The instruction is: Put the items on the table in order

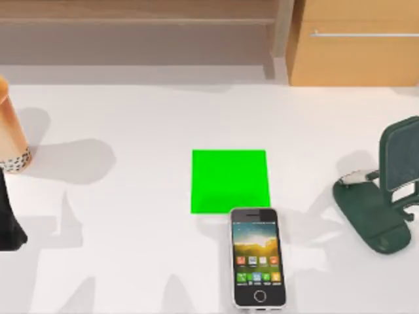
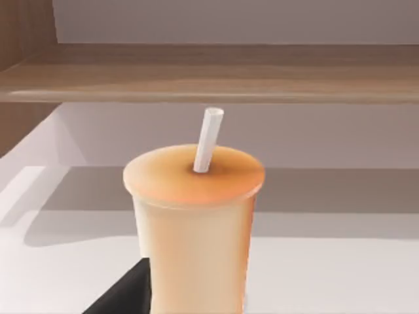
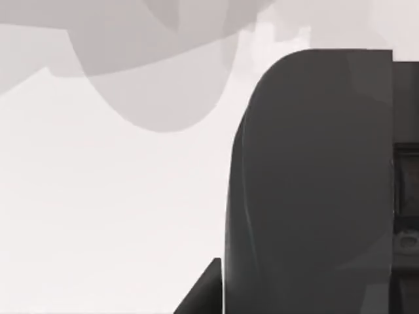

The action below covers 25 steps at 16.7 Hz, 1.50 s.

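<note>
Broadly, the white table (image 1: 131, 216) carries everything, with a wooden cabinet (image 1: 353, 46) beyond its far right edge. Next in size, the dark green phone stand (image 1: 386, 196) sits at the right side, and something small and pale lies just beside its base, too unclear to name. A bright green pad (image 1: 229, 180) lies at the centre. The smartphone (image 1: 258, 256) lies flat at the pad's near right corner, long axis running near to far. The cup (image 2: 193, 222) stands upright at the far left edge, a white straw (image 2: 208, 140) rising from its lid.

The left arm (image 1: 10, 216) is just nearer than the cup, so that hand seems closest to it; whether either hand is apart or together I cannot tell. No writing is legible.
</note>
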Each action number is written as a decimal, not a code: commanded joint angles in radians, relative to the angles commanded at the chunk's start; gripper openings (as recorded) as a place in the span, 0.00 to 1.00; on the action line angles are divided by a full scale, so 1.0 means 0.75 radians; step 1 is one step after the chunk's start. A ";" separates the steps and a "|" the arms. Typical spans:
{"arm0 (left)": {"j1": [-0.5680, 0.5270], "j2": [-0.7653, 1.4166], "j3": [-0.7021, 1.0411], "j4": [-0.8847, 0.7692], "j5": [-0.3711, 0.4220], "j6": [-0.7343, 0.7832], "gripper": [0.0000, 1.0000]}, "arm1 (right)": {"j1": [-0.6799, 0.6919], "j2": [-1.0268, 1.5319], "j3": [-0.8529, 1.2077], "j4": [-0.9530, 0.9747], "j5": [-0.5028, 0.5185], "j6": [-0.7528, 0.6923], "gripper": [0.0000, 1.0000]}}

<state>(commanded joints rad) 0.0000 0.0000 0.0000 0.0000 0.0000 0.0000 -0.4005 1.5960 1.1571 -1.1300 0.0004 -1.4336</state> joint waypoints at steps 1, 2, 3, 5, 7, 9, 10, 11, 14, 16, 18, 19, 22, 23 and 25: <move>0.000 0.000 0.000 0.000 0.000 0.000 1.00 | 0.012 0.001 0.023 -0.006 0.003 0.027 0.00; 0.000 0.000 0.000 0.000 0.000 0.000 1.00 | 0.030 0.003 0.056 -0.014 0.006 0.068 0.00; 0.000 0.000 0.000 0.000 0.000 0.000 1.00 | 0.055 0.007 0.098 -0.024 0.011 0.123 0.00; 0.000 0.000 0.000 0.000 0.000 0.000 1.00 | 0.120 0.023 0.205 -0.049 0.022 0.276 0.00; 0.000 0.000 0.000 0.000 0.000 0.000 1.00 | 0.205 0.053 0.334 -0.078 0.033 0.478 0.00; 0.000 0.000 0.000 0.000 0.000 0.000 1.00 | 0.309 0.102 0.477 -0.108 0.043 0.719 0.00; 0.000 0.000 0.000 0.000 0.000 0.000 1.00 | 0.365 0.133 0.551 -0.121 0.048 0.849 0.00; 0.000 0.000 0.000 0.000 0.000 0.000 1.00 | 0.424 0.168 0.624 -0.134 0.052 0.985 0.00; 0.000 0.000 0.000 0.000 0.000 0.000 1.00 | 0.613 0.301 0.834 -0.166 0.058 1.404 0.00; 0.000 0.000 0.000 0.000 0.000 0.000 1.00 | 0.748 0.411 0.956 -0.182 0.057 1.680 0.00; 0.000 0.000 0.000 0.000 0.000 0.000 1.00 | 0.881 0.533 1.059 -0.191 0.053 1.938 0.00; 0.000 0.000 0.000 0.000 0.000 0.000 1.00 | 0.945 0.597 1.104 -0.193 0.049 2.057 0.00; 0.000 0.000 0.000 0.000 0.000 0.000 1.00 | 1.124 0.793 1.213 -0.188 0.035 2.368 0.00; 0.000 0.000 0.000 0.000 0.000 0.000 1.00 | 1.178 0.857 1.239 -0.185 0.029 2.455 0.00; 0.000 0.000 0.000 0.000 0.000 0.000 1.00 | 1.272 0.976 1.279 -0.176 0.017 2.601 0.00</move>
<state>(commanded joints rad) 0.0000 0.0000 0.0000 0.0000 0.0000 0.0000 0.5533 2.3280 2.1167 -1.2618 0.0130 0.5173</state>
